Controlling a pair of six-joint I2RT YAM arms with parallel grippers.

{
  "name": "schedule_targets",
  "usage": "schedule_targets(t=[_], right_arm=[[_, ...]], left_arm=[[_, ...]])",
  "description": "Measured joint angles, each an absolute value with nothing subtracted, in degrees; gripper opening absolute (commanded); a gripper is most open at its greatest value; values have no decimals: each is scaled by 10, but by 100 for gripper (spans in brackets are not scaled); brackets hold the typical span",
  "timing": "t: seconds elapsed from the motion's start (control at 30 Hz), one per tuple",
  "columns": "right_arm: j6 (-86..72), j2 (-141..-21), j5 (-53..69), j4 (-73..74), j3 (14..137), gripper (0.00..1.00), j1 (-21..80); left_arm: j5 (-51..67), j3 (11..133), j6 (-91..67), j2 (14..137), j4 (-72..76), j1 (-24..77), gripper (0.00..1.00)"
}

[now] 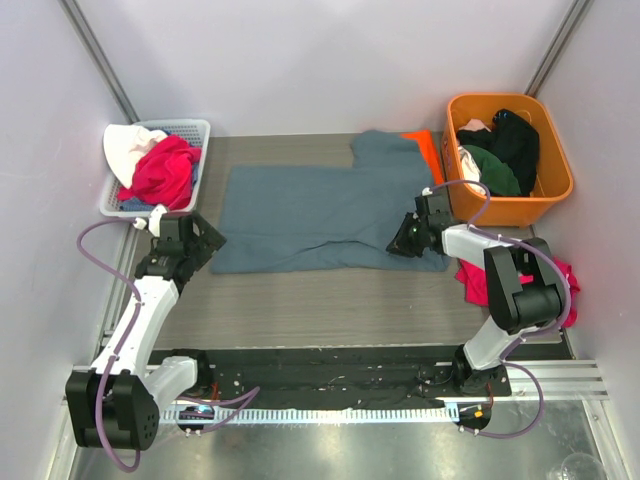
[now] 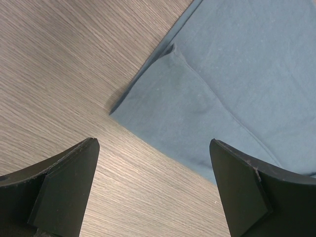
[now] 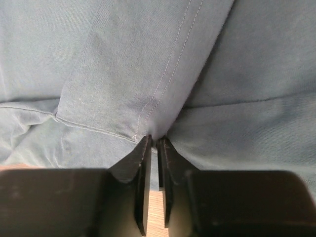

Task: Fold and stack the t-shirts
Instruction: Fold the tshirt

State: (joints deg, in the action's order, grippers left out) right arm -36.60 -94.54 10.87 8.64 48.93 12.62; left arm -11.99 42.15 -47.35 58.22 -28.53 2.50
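The blue-grey t-shirt lies spread out flat in the middle of the desk, with its length going from left to right. One sleeve points to the far side, near the orange tub. The orange t-shirt lies behind the blue-grey one. Only a small part of it shows, between that sleeve and the tub, and its shape cannot be told.

The left tool is at the near left corner of the blue-grey t-shirt. In the left wrist view its two fingers stand wide apart and nothing is between them. The corner of the shirt lies on the desk just ahead of them, with one folded edge showing.

The right tool is at the near right part of the same shirt, just beside the tub. In the right wrist view its fingers are almost together, and a raised fold of the blue-grey cloth with a stitched hem runs into their tips. The tool is clamped on this fold.

The orange tub stands at the far right and holds dark and green clothes. A white basket stands at the far left corner with a red cloth and a white cloth in it. A pink cloth lies at the right edge of the desk, partly under the right arm.
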Motion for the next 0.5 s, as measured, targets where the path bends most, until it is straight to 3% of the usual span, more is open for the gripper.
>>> schedule_targets(t=[0.17, 0.5], right_arm=[[-366, -948, 109, 85, 489, 1, 126], [-373, -949, 113, 88, 504, 1, 128]], left_arm=[[-121, 418, -474, 582, -289, 25, 100], [-124, 417, -474, 573, -295, 25, 100]])
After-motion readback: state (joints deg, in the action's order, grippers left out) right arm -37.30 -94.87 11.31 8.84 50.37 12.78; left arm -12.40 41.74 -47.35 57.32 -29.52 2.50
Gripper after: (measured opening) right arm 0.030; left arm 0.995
